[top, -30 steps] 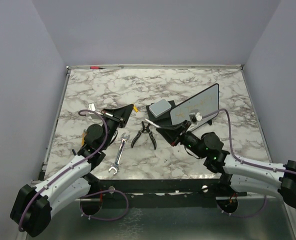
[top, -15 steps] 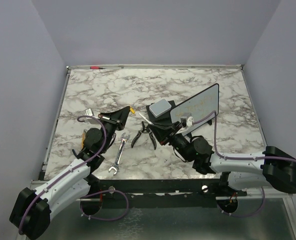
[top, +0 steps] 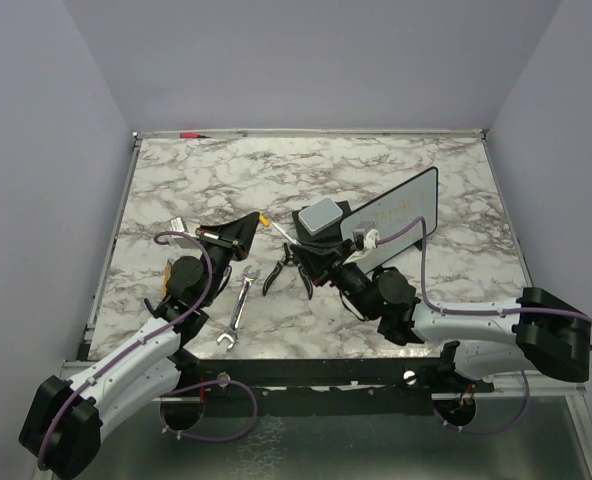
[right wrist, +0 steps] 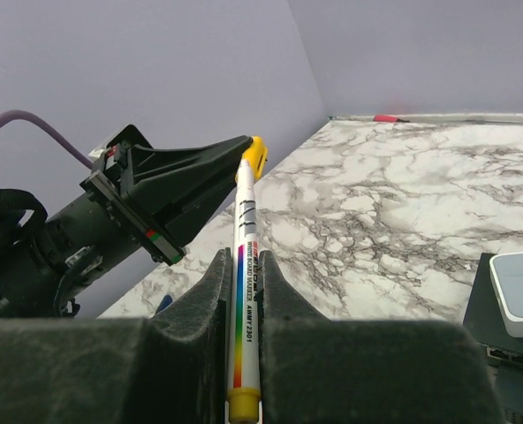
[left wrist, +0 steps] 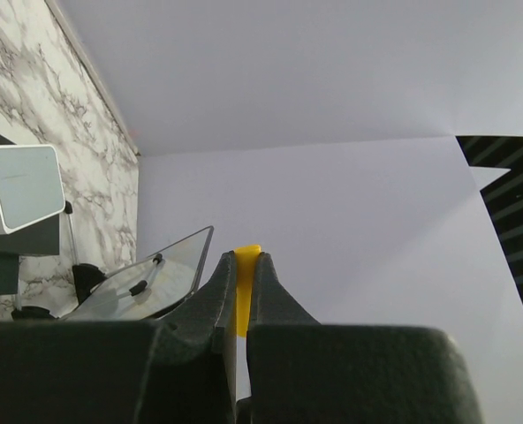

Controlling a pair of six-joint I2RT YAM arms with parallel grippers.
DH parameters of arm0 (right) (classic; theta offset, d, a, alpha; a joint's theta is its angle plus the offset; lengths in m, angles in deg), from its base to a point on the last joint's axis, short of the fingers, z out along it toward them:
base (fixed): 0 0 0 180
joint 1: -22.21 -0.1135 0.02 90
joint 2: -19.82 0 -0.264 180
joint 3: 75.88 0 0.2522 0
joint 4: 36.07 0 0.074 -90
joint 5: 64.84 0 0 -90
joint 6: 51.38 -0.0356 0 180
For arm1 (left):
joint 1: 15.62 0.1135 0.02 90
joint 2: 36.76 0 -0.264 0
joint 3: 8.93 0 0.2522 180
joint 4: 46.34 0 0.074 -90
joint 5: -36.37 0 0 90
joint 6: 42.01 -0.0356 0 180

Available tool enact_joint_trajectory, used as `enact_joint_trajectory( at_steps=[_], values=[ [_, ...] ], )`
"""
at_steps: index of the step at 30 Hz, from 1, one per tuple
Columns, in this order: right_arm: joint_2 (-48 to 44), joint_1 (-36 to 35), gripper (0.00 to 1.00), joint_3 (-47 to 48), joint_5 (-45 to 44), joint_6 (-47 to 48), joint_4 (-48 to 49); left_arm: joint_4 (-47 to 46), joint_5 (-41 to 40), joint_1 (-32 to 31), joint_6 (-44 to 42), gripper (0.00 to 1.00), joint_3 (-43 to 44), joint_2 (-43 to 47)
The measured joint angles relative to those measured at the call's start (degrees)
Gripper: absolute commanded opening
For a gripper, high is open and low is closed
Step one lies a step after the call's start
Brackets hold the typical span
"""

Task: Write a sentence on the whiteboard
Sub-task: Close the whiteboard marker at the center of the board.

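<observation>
I judge the writing itself to be finished or close to it. The whiteboard (top: 401, 207) stands propped at a tilt on the right half of the marble table (top: 196, 180), just beside the eraser block (top: 321, 216) and close to my right arm. In the top view I can make out the sentence (top: 394, 211) as faint pale strokes across its face, too thin for me to read or to tell whether it is complete.

What is left looks like dealing with the pen. The right gripper (right wrist: 242, 258) is clamped on the barrel of the whiteboard marker (right wrist: 246, 199), and the left gripper (left wrist: 246, 258) is pinched tight on its yellow cap (right wrist: 256, 152), so the two arms meet in the middle of the table, above the pliers (top: 284, 268). The cap is just off the marker's tip; with lines already on the board, I take this as recapping, though I cannot rule out more writing.

The board has a glossy grey-white face in a thin black frame with rounded corners. From the left wrist view it shows at a shallow angle, reflective, with no strokes visible. A wrench (top: 237, 306) lies near the left arm.
</observation>
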State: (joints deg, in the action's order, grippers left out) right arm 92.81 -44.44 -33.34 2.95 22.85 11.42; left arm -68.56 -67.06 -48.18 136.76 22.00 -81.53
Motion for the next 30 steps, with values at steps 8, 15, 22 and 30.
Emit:
enact_joint_trajectory(
  at_steps=[8,15,22,30],
  values=[
    [0.6,0.0,0.01,0.1,0.4,0.0,-0.7,0.0,0.0,0.6,0.0,0.00,0.0,0.0],
    [1.9,0.0,0.01,0.9,0.6,0.0,-1.0,0.0,0.0,0.7,0.0,0.00,0.1,-0.4],
    [2.2,0.0,0.01,1.2,0.6,0.0,-1.0,-0.1,0.0,0.7,0.0,0.00,0.1,-0.5],
    [3.3,0.0,0.01,1.3,0.6,0.0,-0.9,-0.2,0.0,0.8,0.0,0.00,0.1,-0.6]
  ],
)
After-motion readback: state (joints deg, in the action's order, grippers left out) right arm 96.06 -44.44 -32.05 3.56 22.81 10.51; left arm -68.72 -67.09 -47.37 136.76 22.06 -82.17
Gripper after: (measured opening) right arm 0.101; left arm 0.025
